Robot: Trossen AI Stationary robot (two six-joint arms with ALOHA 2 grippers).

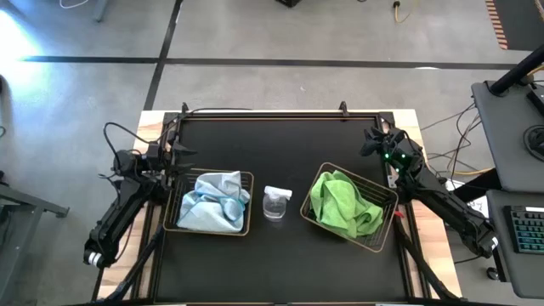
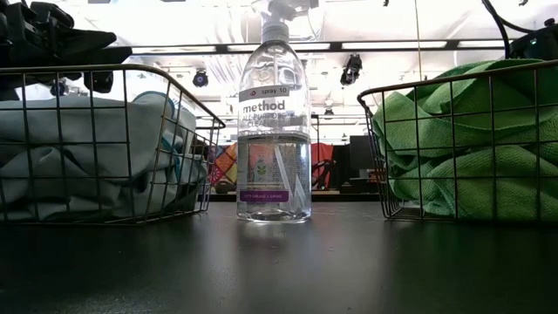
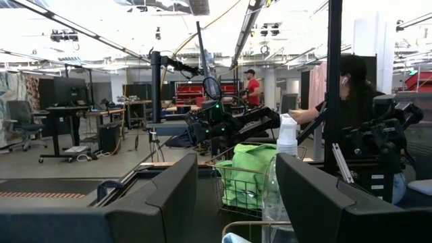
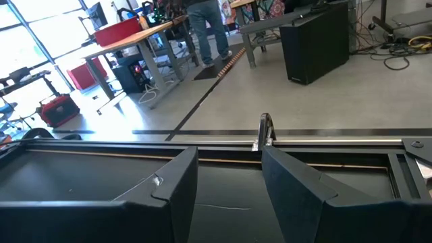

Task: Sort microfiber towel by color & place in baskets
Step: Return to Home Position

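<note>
microfiber towels lie in two heaps, sorted by colour. the pale blue towels fill the left basket at nine o'clock from the table's middle. the lime green towels fill the right basket at three o'clock, and this basket sits turned at an angle. both heaps are crumpled and rise above the wire rims. a clear spray bottle stands upright between the baskets, touching neither.

the left gripper hangs over the black table at about ten o'clock, near the left basket's far corner. it is well above the wire and does not touch it. its fingers are parted wide with nothing between them. past them its wrist view shows the green heap, the bottle and the other arm, with a person in dark clothes beyond the table and another in red farther back.

the right gripper hangs at about two o'clock by the table's right edge, well apart from the right basket. its fingers are likewise spread and grip nothing. between them shows only bare tabletop and the far table edge, then the floor, where a person's legs stand by a desk.
</note>
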